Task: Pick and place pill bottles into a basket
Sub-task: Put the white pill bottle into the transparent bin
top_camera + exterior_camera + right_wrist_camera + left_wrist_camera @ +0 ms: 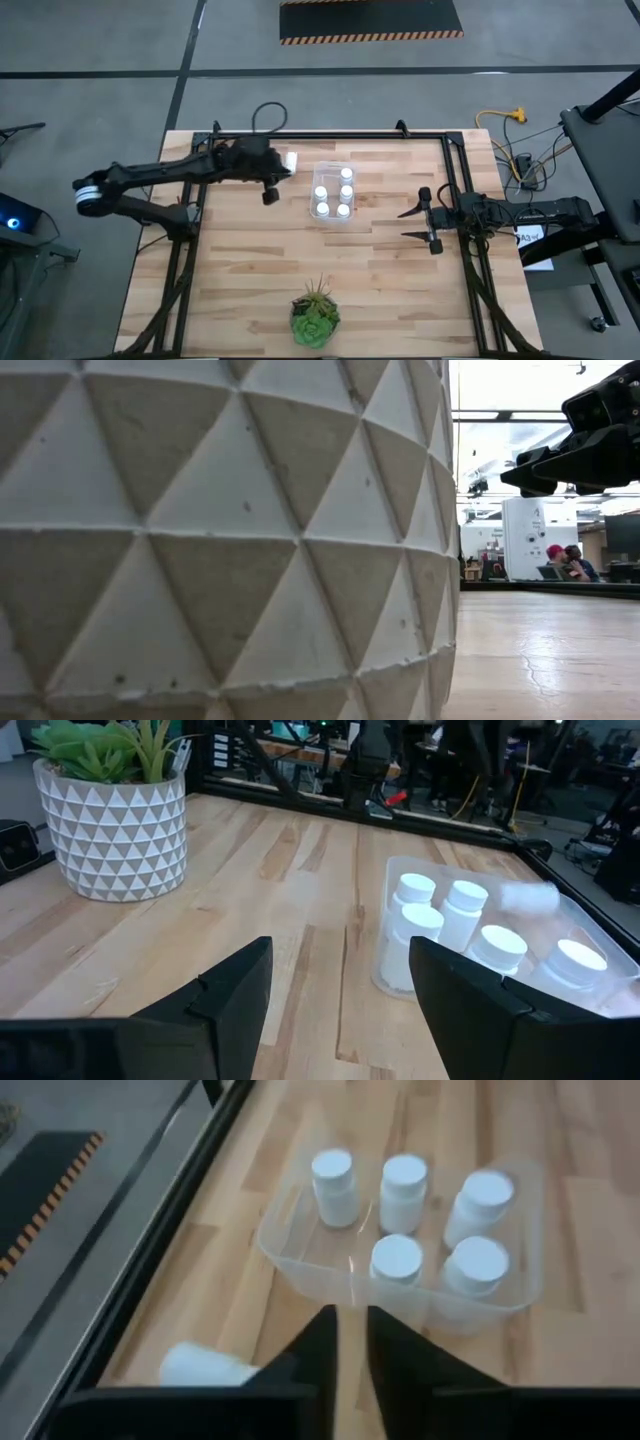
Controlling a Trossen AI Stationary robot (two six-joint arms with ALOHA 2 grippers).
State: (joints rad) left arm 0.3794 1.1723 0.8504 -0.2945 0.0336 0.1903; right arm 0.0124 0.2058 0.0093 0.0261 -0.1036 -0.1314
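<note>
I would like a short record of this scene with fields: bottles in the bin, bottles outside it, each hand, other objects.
bottles in bin: five white pill bottles upright in the clear plastic bin
bottles outside: one pill bottle lying on the table beside the left hand, not gripped
left hand: shut, empty, near the table's far edge, left of the bin
right hand: open, empty, waiting right of the bin
other: potted green plant at the near edge
</note>
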